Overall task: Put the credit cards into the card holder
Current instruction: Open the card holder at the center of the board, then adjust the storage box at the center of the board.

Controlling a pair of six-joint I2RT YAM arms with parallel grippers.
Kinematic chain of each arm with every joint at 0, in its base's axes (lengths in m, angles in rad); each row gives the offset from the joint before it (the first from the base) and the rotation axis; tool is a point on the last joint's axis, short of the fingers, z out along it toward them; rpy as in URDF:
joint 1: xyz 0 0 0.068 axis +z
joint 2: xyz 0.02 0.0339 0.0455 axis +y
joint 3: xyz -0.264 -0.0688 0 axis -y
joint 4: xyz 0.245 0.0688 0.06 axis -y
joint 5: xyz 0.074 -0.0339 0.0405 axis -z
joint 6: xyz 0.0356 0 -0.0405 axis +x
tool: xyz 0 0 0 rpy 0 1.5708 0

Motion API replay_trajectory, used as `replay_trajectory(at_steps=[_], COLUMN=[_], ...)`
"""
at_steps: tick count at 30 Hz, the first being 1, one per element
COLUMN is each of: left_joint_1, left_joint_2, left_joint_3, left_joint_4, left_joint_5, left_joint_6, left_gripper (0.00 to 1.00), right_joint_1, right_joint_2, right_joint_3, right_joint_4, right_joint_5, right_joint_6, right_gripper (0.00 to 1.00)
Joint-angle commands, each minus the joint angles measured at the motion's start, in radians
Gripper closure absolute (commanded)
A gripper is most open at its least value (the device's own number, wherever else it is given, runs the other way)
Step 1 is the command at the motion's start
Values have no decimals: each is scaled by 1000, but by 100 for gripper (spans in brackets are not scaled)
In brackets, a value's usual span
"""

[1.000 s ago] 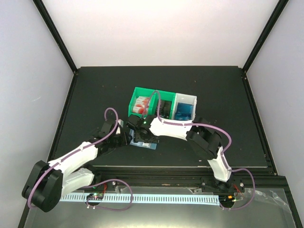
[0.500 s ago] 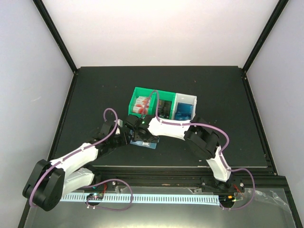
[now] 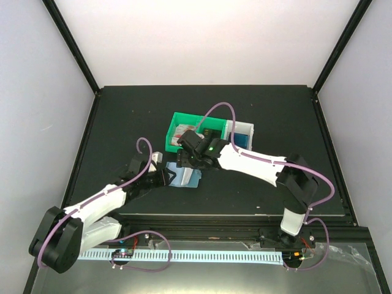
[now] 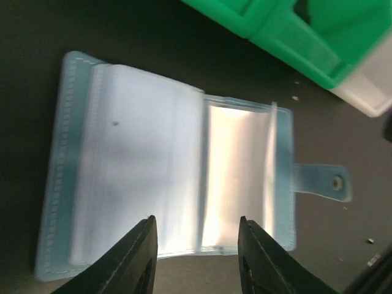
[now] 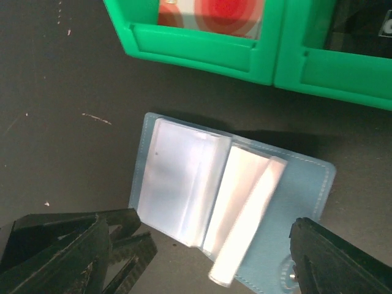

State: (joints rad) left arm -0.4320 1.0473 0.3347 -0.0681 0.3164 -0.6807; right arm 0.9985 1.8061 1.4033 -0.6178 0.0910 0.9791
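The teal-blue card holder (image 4: 64,184) lies open and flat on the black table, clear pockets up and its snap tab (image 4: 324,182) pointing right. It also shows as the card holder (image 3: 185,179) from above and the card holder (image 5: 306,202) in the right wrist view. My left gripper (image 4: 196,218) is open at the holder's near edge, with nothing between its tips. Above the holder my right gripper (image 5: 202,257) hangs wide open and empty. Red-and-white credit cards (image 5: 211,13) sit in the green bin (image 5: 202,52). No card shows in the pockets.
A row of bins stands just behind the holder: a green bin (image 3: 173,124) with red-and-white cards, a second green compartment (image 3: 212,130), and a white bin (image 3: 241,136) with blue cards. The table's raised black frame (image 3: 92,122) borders the mat.
My right arm has lifted off the holder and swung back towards the bins, its elbow moving out to the right. The holder now lies uncovered. The left arm has barely moved.
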Motion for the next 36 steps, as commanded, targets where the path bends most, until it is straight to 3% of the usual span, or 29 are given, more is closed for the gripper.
replay_trajectory(at_steps=[1, 9, 16, 21, 30, 33, 36], left_joint_1=[0, -10, -9, 25, 128, 138, 139], left_joint_2=[25, 118, 130, 152, 319, 363, 415], left_joint_3=[49, 81, 101, 201, 373, 442, 520], left_joint_4=[111, 126, 61, -49, -108, -120, -161], left_joint_5=[124, 135, -26, -147, -153, -132, -158], left_joint_6=[38, 39, -55, -98, 27, 117, 192], left_gripper=[64, 69, 68, 64, 51, 47, 40], right_joint_1=[-33, -136, -182, -210, -219, -237, -251], right_joint_2=[-63, -124, 55, 231, 481, 462, 366], right_joint_3=[-76, -37, 188, 383, 692, 679, 544], right_joint_4=[75, 52, -49, -100, -234, -230, -155], right_joint_5=[-39, -86, -170, -202, -164, -174, -189], right_joint_6=[-99, -564, -950, -1020, -1061, -1005, -939], right_gripper=[20, 22, 25, 33, 36, 39, 40])
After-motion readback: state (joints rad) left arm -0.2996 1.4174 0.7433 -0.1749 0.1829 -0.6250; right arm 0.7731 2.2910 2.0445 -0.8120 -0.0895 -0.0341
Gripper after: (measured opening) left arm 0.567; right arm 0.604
